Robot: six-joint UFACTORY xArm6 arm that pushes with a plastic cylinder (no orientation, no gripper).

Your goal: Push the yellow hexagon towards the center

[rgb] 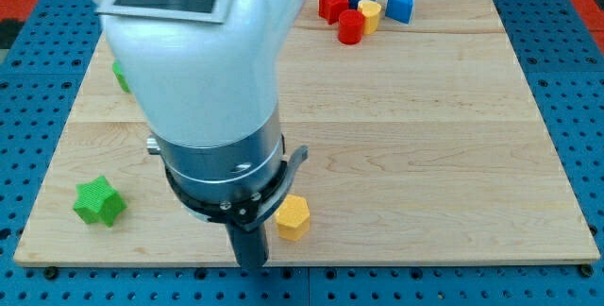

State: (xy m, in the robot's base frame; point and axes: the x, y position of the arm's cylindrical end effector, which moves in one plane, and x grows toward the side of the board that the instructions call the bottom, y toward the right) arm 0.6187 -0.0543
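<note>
Yellow hexagon [293, 217] sits just right of our tip [251, 264], low on the worktop [425, 155]; no gripper fitted. Next, we judge, push it up-right toward centre.

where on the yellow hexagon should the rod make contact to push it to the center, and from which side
No grip here, only a push. Press my tip against the lower side of the yellow hexagon and come from the view's bottom, slightly left, since the board's middle lies above it and a little right. A flat face gives steadier contact than a corner. My tip now sits just left of and below it, seemingly not touching.
</note>
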